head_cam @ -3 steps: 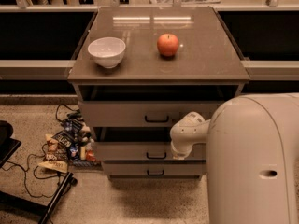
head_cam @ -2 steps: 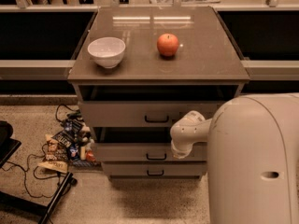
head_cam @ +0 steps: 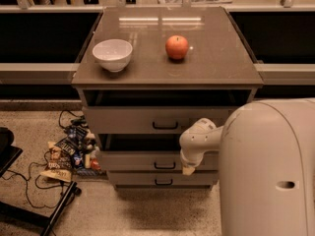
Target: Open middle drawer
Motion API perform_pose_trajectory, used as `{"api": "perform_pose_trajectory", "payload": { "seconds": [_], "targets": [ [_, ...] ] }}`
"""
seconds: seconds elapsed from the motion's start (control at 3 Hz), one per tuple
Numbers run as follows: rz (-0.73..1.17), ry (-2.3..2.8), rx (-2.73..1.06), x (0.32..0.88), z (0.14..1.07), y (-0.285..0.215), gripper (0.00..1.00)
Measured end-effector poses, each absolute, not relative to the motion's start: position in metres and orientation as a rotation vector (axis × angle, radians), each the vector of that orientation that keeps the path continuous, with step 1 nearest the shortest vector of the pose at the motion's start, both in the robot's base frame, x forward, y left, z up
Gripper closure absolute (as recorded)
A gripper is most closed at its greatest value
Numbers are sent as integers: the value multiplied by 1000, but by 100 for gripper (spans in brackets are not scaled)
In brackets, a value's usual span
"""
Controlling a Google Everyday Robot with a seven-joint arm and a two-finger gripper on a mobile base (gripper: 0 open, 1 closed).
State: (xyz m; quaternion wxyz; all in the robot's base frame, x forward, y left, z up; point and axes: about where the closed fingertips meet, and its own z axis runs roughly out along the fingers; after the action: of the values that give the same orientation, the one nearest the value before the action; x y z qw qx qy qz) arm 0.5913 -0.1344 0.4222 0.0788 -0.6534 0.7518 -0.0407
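Note:
The middle drawer is the second of three in a grey-beige cabinet, with a small black bar handle at its centre. A dark gap shows above its front panel, and none of its interior shows. My white arm reaches down from the right in front of the cabinet. Its gripper end hangs just right of the handle, against the middle drawer's front.
The top drawer and the lowest drawer have like handles. A white bowl and a red apple sit on the cabinet top. Snack packets and cables lie on the floor at left. My white body fills the lower right.

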Motion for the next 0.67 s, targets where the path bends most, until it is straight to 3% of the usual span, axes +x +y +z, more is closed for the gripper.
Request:
{"api": "perform_pose_trajectory", "payload": {
  "seconds": [0.33, 0.67],
  "targets": [
    [-122, 2250, -1956, 591, 422, -134, 0],
    [-121, 2251, -1957, 591, 421, -134, 4]
  ]
}}
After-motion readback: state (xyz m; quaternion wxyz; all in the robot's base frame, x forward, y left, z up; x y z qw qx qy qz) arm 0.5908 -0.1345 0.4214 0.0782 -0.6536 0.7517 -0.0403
